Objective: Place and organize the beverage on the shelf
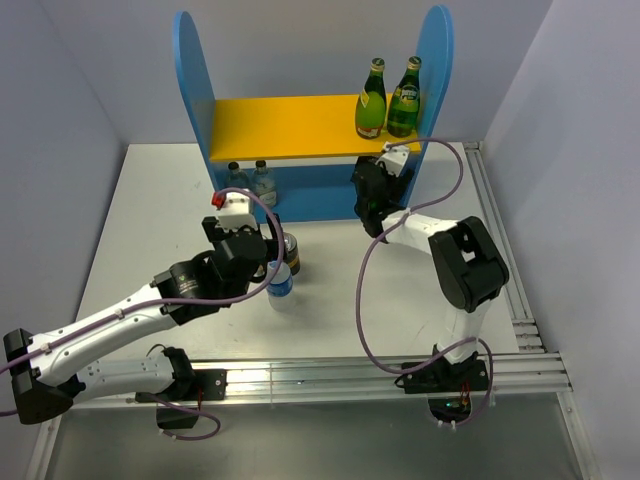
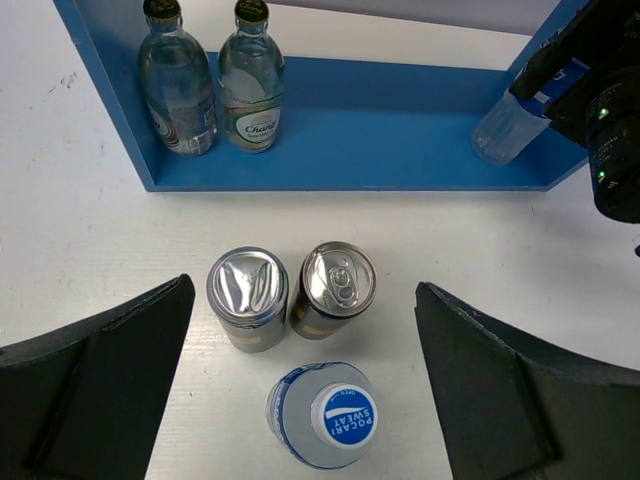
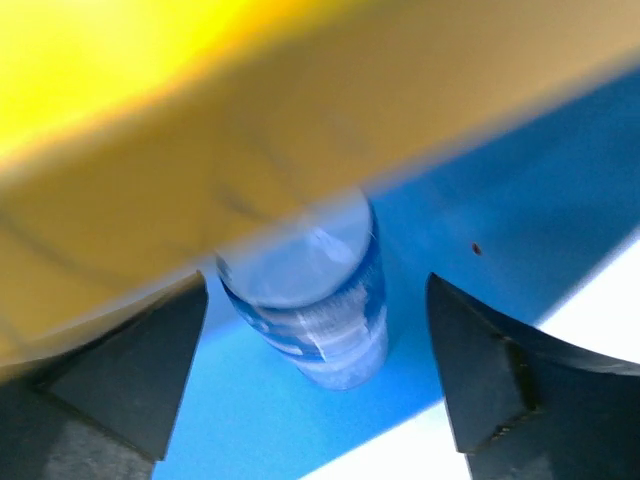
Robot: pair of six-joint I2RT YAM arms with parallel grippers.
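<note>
The shelf (image 1: 290, 125) has two green glass bottles (image 1: 388, 98) upright on the right end of its yellow upper board. Two clear bottles (image 2: 215, 80) stand at the left of its blue base (image 2: 380, 140). My right gripper (image 3: 315, 285) is under the yellow board, open, with a blue-labelled water bottle (image 3: 325, 300) standing free between its fingers (image 3: 150, 370) on the base. My left gripper (image 2: 303, 300) is open above two dark cans (image 2: 290, 295) and a blue-capped water bottle (image 2: 325, 415), all upright on the table in front of the shelf.
The right arm (image 1: 460, 260) reaches from the right side into the lower tier, seen at the left wrist view's top right corner (image 2: 600, 110). The yellow board (image 3: 200, 150) hangs close over the right gripper. A rail (image 1: 510, 260) runs along the table's right edge.
</note>
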